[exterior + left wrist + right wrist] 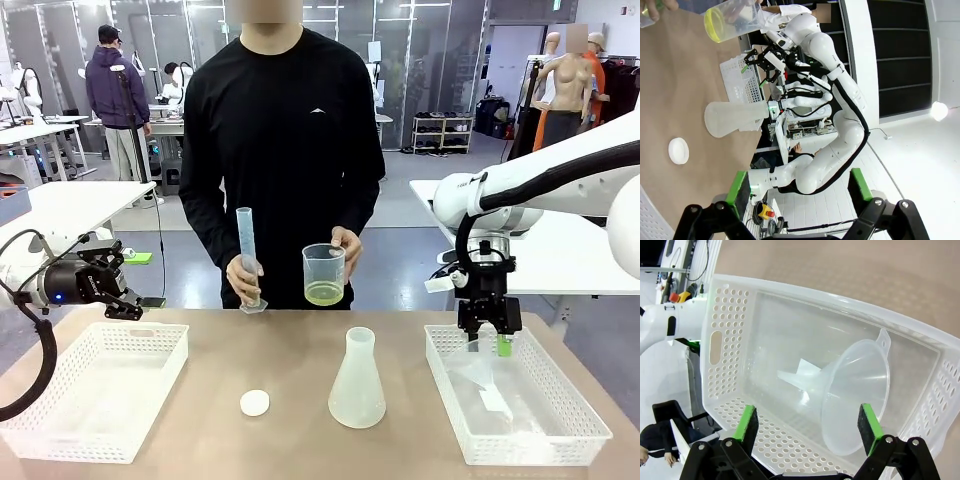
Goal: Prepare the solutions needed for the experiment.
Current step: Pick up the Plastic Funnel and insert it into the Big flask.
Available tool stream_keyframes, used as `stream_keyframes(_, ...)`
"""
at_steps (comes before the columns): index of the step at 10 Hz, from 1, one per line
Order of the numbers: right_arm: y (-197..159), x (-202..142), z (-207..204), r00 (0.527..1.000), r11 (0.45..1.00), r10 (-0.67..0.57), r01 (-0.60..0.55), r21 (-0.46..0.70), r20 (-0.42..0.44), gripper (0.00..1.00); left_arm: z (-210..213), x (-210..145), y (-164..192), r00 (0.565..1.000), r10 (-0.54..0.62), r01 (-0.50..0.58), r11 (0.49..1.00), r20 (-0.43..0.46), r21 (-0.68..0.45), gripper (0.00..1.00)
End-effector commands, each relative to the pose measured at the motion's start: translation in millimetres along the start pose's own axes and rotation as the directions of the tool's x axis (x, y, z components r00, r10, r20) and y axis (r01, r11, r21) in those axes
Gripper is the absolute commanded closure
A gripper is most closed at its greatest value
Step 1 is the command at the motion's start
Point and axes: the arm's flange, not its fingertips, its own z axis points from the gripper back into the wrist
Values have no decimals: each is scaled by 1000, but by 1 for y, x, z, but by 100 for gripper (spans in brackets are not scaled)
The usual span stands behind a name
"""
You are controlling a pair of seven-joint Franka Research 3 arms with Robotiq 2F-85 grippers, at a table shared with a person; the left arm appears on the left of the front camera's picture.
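Note:
The solutions [324, 292] are a shallow yellow layer in a clear beaker that the person holds above the table's far edge. The same liquid [715, 25] appears in the left wrist view. The person's other hand holds a graduated cylinder [247, 258] upright. A frosted conical flask [357, 382] stands mid-table with a white cap [255, 403] to its left. My right gripper [490, 345] hangs open over the right basket. In its wrist view my right gripper [807, 422] has its green pads on either side of a clear funnel [855, 390] lying inside. My left gripper [135, 285] is open at the table's left edge, holding nothing.
A white perforated basket [60, 420] sits at the front left. The right basket [590, 425] holds a clear plastic funnel. The person stands close behind the far edge. Bare tabletop lies between the flask and the right basket.

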Motion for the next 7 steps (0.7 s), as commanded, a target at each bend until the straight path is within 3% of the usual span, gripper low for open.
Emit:
stream_keyframes(1,-7,-3,4,999,999,-44,44,4,1,19,0,-1,-1,1000,0,0,1000,-1,-1,0)
stream_keyframes(2,-7,-3,4,998,998,-54,54,9,8,20,0,-1,-1,1000,0,0,1000,-1,-1,0)
stream_keyframes(3,-7,-4,5,998,998,-63,63,6,12,39,0,-1,-1,1000,0,0,1000,-1,-1,0)
stream_keyframes(4,-8,-3,5,998,998,-65,65,1,5,24,0,-1,-1,1000,0,0,1000,-1,-1,0)
stream_keyframes(5,-7,-1,6,998,998,-60,60,-2,10,59,0,-1,-1,1000,0,0,1000,-1,-1,0)
stream_keyframes(6,-7,1,7,998,998,-64,64,0,14,44,0,-1,-1,1000,0,0,1000,-1,-1,0)
stream_keyframes(7,-6,2,7,997,997,-74,74,0,22,79,0,-1,-1,1000,0,0,1000,-1,-1,0)
